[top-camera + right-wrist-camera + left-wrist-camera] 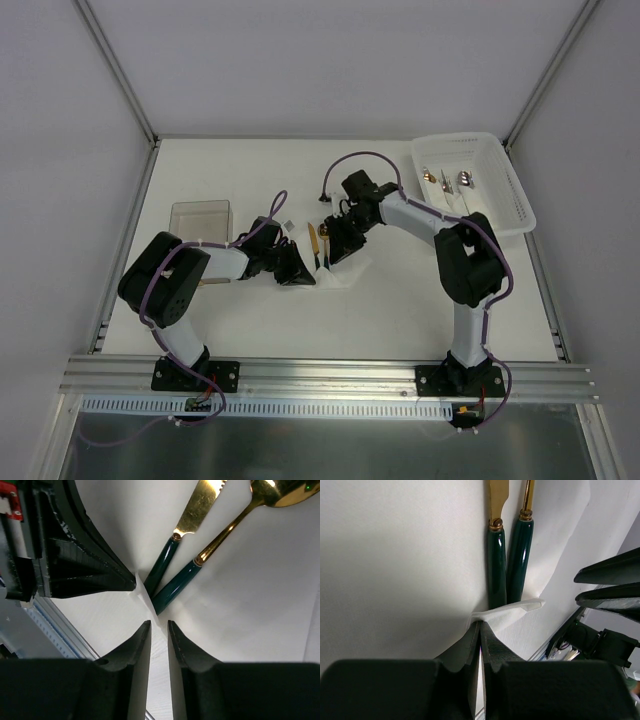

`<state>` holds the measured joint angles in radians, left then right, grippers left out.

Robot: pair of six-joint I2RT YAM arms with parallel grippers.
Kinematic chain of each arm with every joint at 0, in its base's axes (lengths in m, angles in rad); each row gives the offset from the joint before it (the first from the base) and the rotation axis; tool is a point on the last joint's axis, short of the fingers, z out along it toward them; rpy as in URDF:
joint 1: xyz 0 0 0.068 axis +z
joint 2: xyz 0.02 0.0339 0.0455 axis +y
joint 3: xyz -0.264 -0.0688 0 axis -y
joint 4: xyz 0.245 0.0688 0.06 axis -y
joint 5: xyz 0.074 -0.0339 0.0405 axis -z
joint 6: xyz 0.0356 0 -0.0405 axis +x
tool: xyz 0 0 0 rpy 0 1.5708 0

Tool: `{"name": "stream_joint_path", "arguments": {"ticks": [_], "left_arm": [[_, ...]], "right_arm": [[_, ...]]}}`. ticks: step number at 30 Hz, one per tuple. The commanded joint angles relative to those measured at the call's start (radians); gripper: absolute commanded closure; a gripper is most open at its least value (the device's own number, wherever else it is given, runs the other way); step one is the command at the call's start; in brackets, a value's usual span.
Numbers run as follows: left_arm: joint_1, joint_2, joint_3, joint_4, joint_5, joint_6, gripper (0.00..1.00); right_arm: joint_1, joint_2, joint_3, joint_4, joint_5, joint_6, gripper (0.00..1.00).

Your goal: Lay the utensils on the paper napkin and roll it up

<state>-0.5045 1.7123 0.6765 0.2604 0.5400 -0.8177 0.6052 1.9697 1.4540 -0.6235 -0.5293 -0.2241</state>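
Observation:
A gold knife [496, 565] and a gold spoon [272, 492], both with dark green handles, lie side by side on the white paper napkin [240, 595]. My left gripper [481, 623] is shut on a raised fold of the napkin's edge, just below the handle ends. My right gripper [159, 623] hovers close opposite it, its jaws a narrow gap apart with nothing between them, the tips just short of the same fold. From above, both grippers meet mid-table, the left gripper [298, 272] beside the right gripper [335, 250], with the knife [313, 243] between them.
A white basket [505, 215] at the back right holds several more utensils [450, 182]. A clear square container [200, 216] stands at the left. An aluminium rail [320, 375] runs along the near edge.

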Motion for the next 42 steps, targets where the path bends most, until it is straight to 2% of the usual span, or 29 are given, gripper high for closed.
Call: {"name": "stream_joint_path", "arguments": {"ticks": [1, 3, 8, 15, 27, 35, 42], "left_arm": [[-0.008, 0.018, 0.000, -0.085, -0.035, 0.055, 0.96], [-0.008, 0.023, 0.003, -0.089, -0.034, 0.055, 0.95], [-0.009, 0.026, 0.011, -0.095, -0.029, 0.061, 0.95], [-0.009, 0.026, 0.026, -0.108, -0.023, 0.078, 0.92], [-0.008, 0.023, 0.046, -0.139, -0.026, 0.100, 0.92], [-0.008, 0.024, 0.061, -0.159, -0.026, 0.107, 0.92], [-0.008, 0.012, 0.063, -0.168, -0.032, 0.104, 0.88]], "right_arm": [[-0.004, -0.022, 0.002, 0.044, -0.099, 0.003, 0.77], [-0.001, -0.037, -0.021, 0.061, -0.133, -0.018, 0.73], [0.005, -0.043, -0.047, 0.061, -0.141, -0.066, 0.72], [0.013, -0.023, -0.076, 0.062, -0.092, -0.124, 0.68], [0.018, 0.020, -0.080, 0.088, -0.090, -0.141, 0.70], [0.021, 0.035, -0.095, 0.099, -0.094, -0.136, 0.73], [0.021, 0.049, -0.098, 0.108, -0.103, -0.127, 0.86]]}}
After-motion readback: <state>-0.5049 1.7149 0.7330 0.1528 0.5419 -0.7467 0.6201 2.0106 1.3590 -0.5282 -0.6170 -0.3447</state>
